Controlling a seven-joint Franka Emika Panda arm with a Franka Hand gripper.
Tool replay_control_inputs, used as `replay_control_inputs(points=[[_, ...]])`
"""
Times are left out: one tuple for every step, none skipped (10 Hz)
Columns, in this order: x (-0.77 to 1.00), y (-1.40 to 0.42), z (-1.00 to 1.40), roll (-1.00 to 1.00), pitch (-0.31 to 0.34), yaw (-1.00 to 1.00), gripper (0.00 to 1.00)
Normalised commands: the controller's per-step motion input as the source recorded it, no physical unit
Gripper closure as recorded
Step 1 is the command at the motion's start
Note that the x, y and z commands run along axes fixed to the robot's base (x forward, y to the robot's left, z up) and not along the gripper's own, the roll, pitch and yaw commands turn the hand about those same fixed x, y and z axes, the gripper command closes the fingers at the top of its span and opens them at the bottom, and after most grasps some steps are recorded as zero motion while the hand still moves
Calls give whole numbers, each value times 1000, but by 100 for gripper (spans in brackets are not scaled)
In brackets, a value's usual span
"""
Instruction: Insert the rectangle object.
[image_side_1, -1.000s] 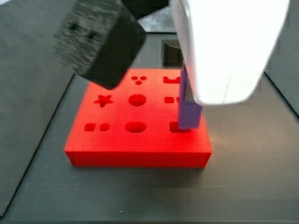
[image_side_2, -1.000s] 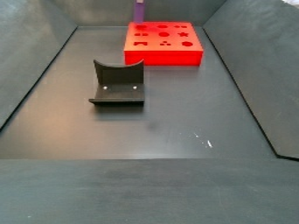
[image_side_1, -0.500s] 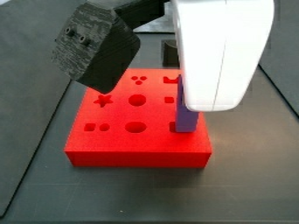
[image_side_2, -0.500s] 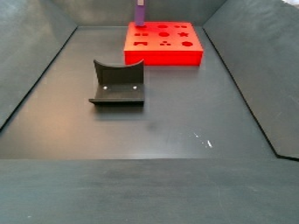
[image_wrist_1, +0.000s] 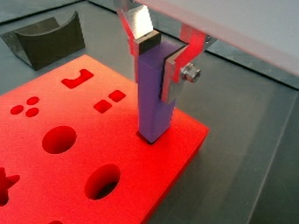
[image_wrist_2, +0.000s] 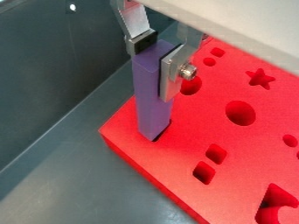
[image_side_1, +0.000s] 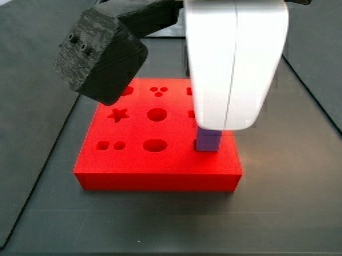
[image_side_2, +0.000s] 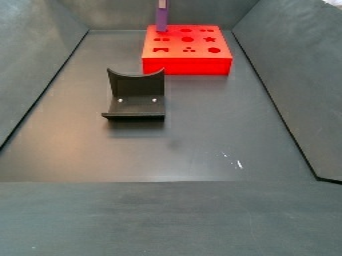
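**A:** Where is the rectangle object (image_wrist_1: 156, 96) relative to the gripper (image_wrist_1: 163, 52)?

**B:** Right between the fingers. In both wrist views the two silver plates press on opposite faces of its upper end, so the gripper is closed on it. The bar stands upright, its long axis running straight down from the fingers at 6 o'clock, and its lower end already sits in a slot at the corner of the red block (image_wrist_1: 70, 157).

**A:** Is it fully in?

**B:** I judge not. Most of its length shows above the red surface in a wrist view (image_wrist_2: 152, 92), so the remaining travel is straight down along that axis. How deep the slot goes I cannot tell.

**A:** Anything in the way?

**B:** Nothing blocks the descent. In a side view the bar's base (image_side_1: 209, 140) shows below the white wrist housing (image_side_1: 235, 60), near the block's edge; the neighbouring holes, a round one (image_side_1: 156, 115) and a star (image_side_1: 118, 115), lie toward 9 o'clock and are empty. The dark grey holder (image_side_2: 135, 96) stands well apart on the floor, toward 7 o'clock from the block (image_side_2: 187, 50) in the other side view.

**A:** The risk?

**B:** A slight tilt could jam the bar against the slot walls.
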Motion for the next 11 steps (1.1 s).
replay_control_inputs(points=[[0, 0, -149, 0, 0, -137, 100], [0, 0, -129, 0, 0, -71, 100], [140, -26, -174, 0, 10, 0, 100], [220, -40, -280, 0, 27, 126, 100], [349, 0, -340, 0, 53, 377, 100], [323, 0, -403, 4, 60, 271, 100], [137, -49, -546, 63, 83, 34, 100], [20, -66, -694, 141, 139, 0, 100], [0, -66, -751, 141, 154, -9, 100], [0, -20, -683, 134, 179, -54, 100], [0, -123, -669, 137, 171, -91, 100]])
